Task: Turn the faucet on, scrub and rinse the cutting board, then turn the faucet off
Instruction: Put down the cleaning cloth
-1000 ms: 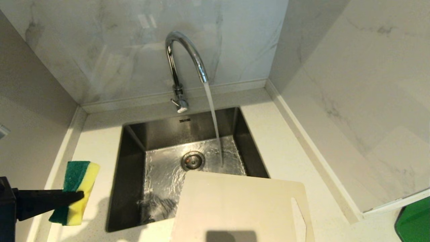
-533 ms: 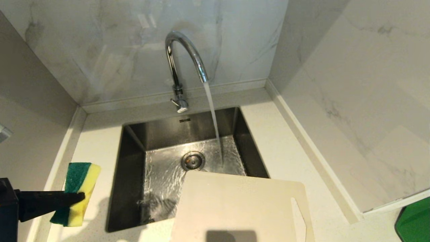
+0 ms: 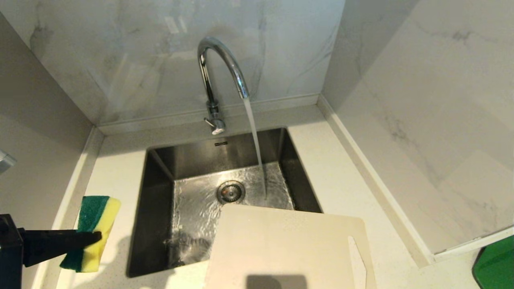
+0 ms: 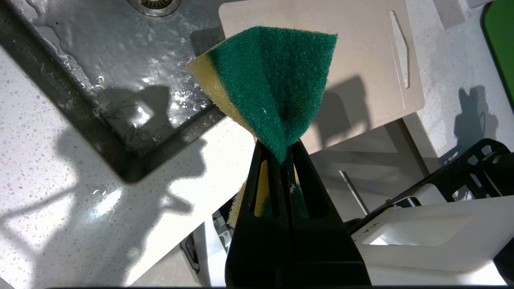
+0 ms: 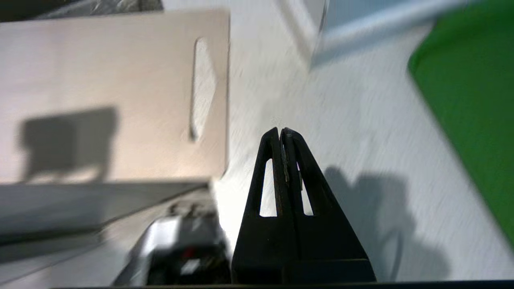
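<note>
The chrome gooseneck faucet [image 3: 219, 72] stands behind the steel sink [image 3: 156, 224], and water streams from its spout down to the basin floor beside the drain [image 3: 230, 191]. The cream cutting board [image 3: 287, 249] lies flat at the sink's front right corner, its far edge jutting over the basin and its slot handle to the right. My left gripper [image 3: 94, 237] hovers over the counter left of the sink, shut on a green-and-yellow sponge [image 3: 91, 232], which also shows pinched and folded as the sponge [image 4: 273, 88] in the left wrist view. My right gripper [image 5: 282, 131] is shut and empty, well above the counter right of the cutting board [image 5: 108, 96].
Marble walls close the corner behind and to the right of the sink. A green object [image 3: 496, 263] lies at the far right of the counter. A pale ledge [image 3: 470, 243] runs along the right wall's foot.
The sponge in my left gripper has barely moved. Water keeps running; the board has not moved.
</note>
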You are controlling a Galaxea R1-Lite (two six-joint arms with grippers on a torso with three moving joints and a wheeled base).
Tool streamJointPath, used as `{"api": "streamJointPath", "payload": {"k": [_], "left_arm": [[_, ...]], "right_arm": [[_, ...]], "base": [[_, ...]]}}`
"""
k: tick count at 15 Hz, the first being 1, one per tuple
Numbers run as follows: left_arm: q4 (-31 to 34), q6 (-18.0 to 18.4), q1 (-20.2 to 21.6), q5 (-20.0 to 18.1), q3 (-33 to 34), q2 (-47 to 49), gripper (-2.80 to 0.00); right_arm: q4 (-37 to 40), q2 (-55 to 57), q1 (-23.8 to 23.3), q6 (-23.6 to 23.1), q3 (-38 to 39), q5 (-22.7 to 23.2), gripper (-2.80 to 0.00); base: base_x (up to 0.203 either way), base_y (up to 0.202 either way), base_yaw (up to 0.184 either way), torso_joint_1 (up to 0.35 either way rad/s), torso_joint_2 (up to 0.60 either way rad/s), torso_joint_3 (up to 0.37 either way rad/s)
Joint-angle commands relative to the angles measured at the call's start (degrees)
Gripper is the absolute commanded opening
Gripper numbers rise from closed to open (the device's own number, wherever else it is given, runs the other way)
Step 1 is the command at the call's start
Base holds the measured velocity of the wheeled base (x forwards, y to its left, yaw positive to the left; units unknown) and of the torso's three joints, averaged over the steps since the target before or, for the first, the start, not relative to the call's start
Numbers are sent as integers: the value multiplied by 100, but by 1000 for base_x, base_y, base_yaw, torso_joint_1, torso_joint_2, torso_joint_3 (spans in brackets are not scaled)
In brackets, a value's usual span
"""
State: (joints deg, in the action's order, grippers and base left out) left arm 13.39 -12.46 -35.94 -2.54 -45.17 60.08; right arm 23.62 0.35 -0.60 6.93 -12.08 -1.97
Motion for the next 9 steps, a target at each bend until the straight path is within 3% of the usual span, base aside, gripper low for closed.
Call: {"api": "streamJointPath", "payload": {"k": [1,9], "left_arm": [[1,-10,-1,-10,13,30,-280],[-3,-2,-1,-11,-2,244,-280]], "right_arm": [[-1605,-32,6,-402,877,-25,-280],[-1598,-35,16,-367,883,30,-280]], "base": [[0,0,0,0,0,0],[0,0,0,0,0,0]]}}
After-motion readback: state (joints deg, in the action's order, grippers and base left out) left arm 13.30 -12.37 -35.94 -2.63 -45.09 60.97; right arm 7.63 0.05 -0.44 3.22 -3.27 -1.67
